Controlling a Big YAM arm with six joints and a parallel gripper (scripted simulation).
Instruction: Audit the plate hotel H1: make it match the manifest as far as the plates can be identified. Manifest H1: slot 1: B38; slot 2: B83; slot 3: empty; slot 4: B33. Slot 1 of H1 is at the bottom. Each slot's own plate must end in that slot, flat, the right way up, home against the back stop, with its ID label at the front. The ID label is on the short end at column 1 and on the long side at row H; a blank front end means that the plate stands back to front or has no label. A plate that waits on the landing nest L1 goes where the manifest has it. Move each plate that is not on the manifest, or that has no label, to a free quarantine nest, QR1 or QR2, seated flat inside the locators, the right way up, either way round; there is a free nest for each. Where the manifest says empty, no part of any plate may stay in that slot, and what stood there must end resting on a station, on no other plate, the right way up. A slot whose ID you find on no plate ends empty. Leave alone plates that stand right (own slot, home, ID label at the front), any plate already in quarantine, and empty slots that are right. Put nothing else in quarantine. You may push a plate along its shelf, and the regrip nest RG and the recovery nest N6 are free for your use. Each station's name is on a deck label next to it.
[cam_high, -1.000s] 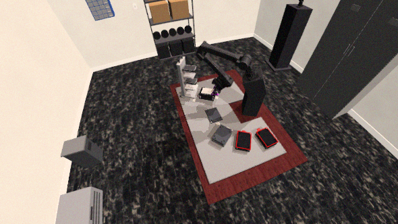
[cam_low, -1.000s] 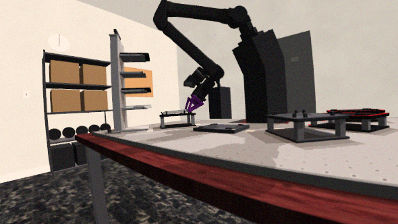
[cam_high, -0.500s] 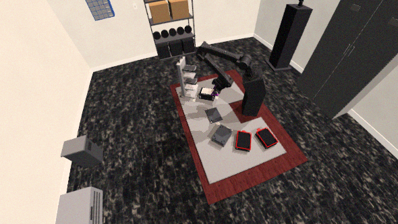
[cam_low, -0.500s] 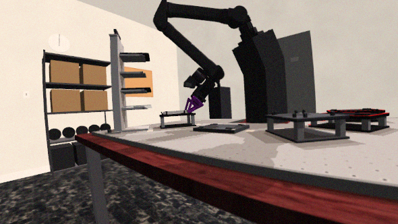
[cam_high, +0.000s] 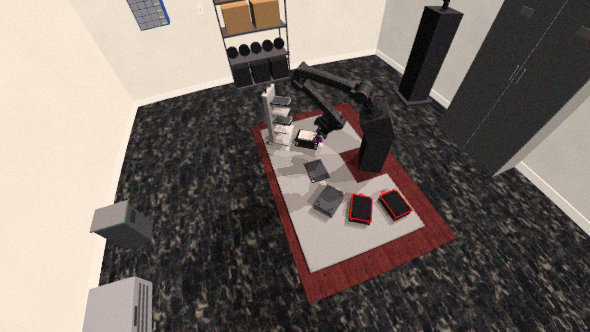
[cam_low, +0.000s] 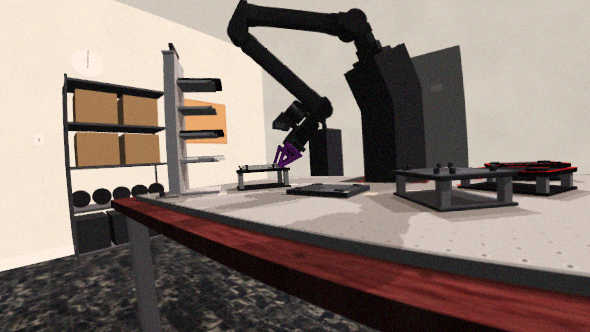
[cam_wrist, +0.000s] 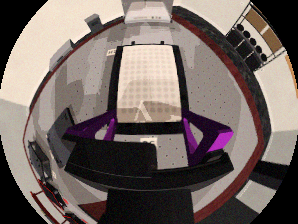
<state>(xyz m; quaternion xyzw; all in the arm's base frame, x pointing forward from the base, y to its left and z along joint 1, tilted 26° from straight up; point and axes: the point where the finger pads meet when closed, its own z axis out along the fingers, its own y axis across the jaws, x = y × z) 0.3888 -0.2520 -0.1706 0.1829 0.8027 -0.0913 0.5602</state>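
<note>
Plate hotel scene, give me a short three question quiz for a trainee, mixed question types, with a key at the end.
1. True or false: the gripper is shut on the plate.
2. How many nests have red borders? A) one B) two C) four
3. Fill in: the plate under the jaws rests on a raised ____ beside the plate hotel.

Key: 1 true, the jaws are closed on it. 2 B, the red-bordered nests. 3 nest.
</note>
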